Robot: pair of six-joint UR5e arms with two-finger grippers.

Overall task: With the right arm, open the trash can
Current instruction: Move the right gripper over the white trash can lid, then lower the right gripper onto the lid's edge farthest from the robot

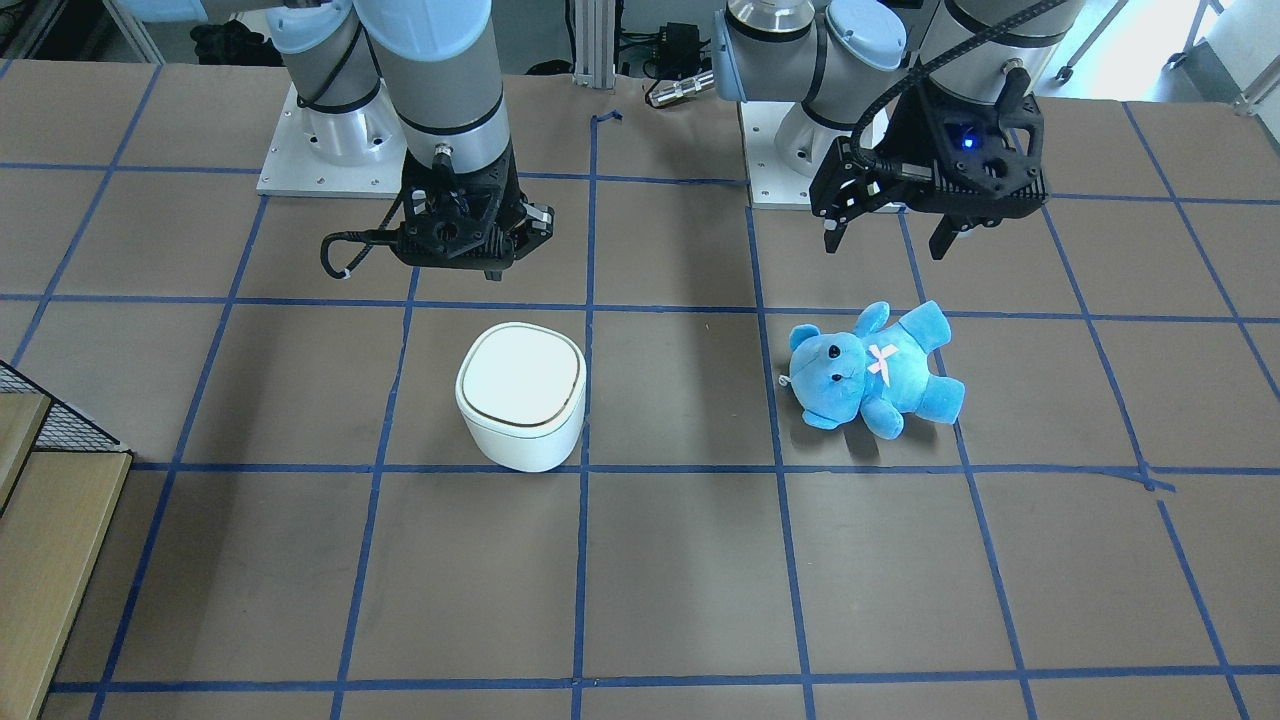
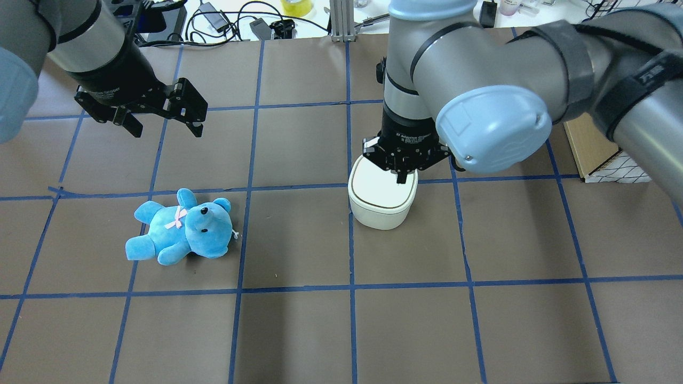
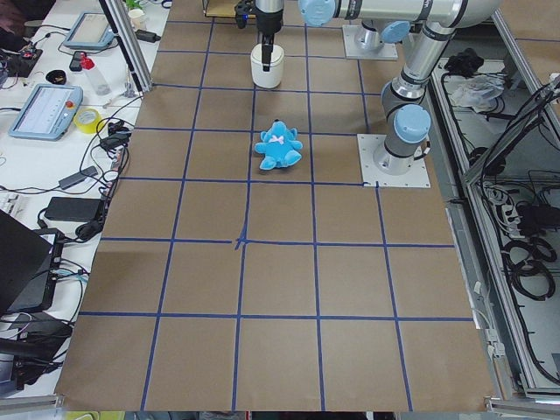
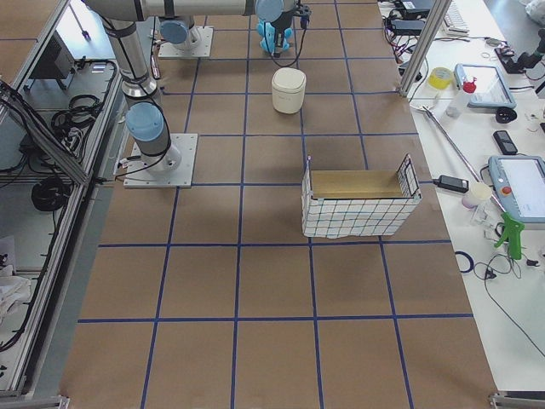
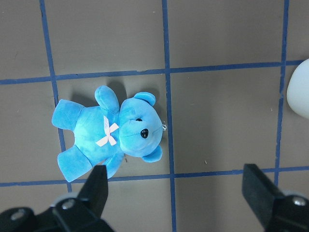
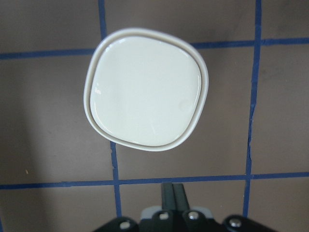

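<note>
The white trash can [image 1: 520,395] stands on the brown table with its flat lid closed; it also shows in the overhead view [image 2: 381,200] and the right wrist view [image 6: 147,87]. My right gripper [image 1: 488,270] is shut and empty. It hangs above the table just on the robot's side of the can, and in the overhead view [image 2: 401,175] it overlaps the lid's far edge. In the right wrist view its fingers [image 6: 173,193] are pressed together. My left gripper [image 1: 885,245] is open and empty, above the table near the blue plush bear [image 1: 875,370].
The blue bear [image 2: 181,226] lies on its back about two grid squares from the can. A wire-sided basket with a cardboard floor [image 4: 358,200] stands on the table's right part. The arm bases [image 1: 330,140] sit at the robot's edge.
</note>
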